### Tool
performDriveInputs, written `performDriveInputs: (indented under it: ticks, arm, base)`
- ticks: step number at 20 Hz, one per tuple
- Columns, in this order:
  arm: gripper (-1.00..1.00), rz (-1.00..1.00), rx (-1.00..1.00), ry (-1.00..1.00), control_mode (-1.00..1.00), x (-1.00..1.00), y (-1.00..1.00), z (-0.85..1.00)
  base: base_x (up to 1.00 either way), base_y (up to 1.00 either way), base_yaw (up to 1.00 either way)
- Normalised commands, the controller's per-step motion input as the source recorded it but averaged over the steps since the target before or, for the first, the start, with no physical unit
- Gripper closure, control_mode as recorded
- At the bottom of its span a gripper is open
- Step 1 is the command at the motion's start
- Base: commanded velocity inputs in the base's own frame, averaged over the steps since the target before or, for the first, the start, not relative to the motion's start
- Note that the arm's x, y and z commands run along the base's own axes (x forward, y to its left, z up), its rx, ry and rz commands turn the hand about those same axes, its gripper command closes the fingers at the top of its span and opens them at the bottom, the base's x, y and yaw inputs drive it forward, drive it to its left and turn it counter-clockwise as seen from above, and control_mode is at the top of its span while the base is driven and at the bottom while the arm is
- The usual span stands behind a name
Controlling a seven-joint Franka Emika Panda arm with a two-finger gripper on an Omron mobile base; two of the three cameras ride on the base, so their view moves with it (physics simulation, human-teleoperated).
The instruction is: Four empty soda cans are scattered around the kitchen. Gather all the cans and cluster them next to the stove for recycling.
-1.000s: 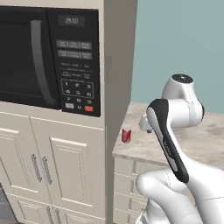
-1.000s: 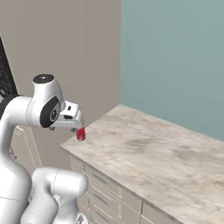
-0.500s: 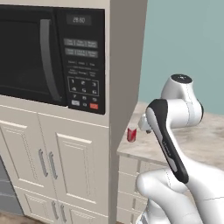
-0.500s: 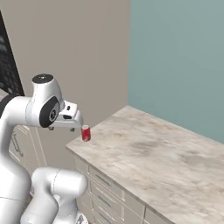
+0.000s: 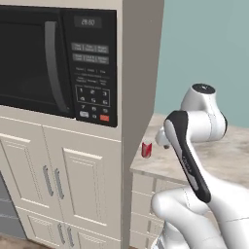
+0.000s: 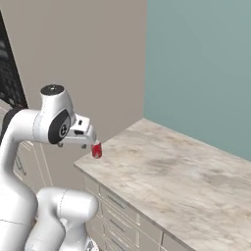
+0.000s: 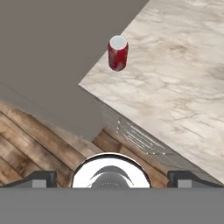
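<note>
One red soda can (image 7: 117, 53) stands upright at the near corner of the beige marbled counter (image 7: 175, 83), close to the tall cabinet's side. In the base views the same can (image 5: 146, 150) (image 6: 96, 150) sits just past my hand. My gripper (image 7: 113, 178) hovers over the floor in front of the counter's edge, short of the can and apart from it. It is open, its two tips wide apart with nothing between them. From the right, the gripper (image 6: 86, 144) hangs just left of the can. The stove is out of view.
A tall cream cabinet (image 5: 138, 73) with a black built-in microwave (image 5: 53, 63) rises left of the counter, its grey-taupe side panel (image 6: 88, 63) right beside the can. A teal wall (image 6: 201, 68) backs the counter. Drawers (image 6: 117, 206) lie under its edge, with wood floor (image 7: 30, 140) below.
The whole picture has shifted in both base views, so the base has driven; cabinet and counter now sit further right. The can lies nearer my hand. The gripper stays open.
</note>
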Motion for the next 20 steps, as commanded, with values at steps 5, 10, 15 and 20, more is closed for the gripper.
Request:
performDriveInputs:
  ticks: [5,10,15,20]
  arm:
    - [-1.00,0.20,0.00,-0.01,-1.00,0.06,-0.04,-0.26]
    - [-1.00,0.14,0.00,-0.04,-1.00,0.29,-0.01,-0.34]
    - [-1.00,0.13,-0.04,-0.01,-1.00,0.53,0.04,-0.19]
    - [-1.00,0.12,0.04,0.03,-1.00,0.59,-0.03,-0.17]
  base:
    - [0.00,0.00,0.00]
    - [0.00,0.00,0.00]
    - [0.00,0.00,0.00]
    - [0.00,0.00,0.00]
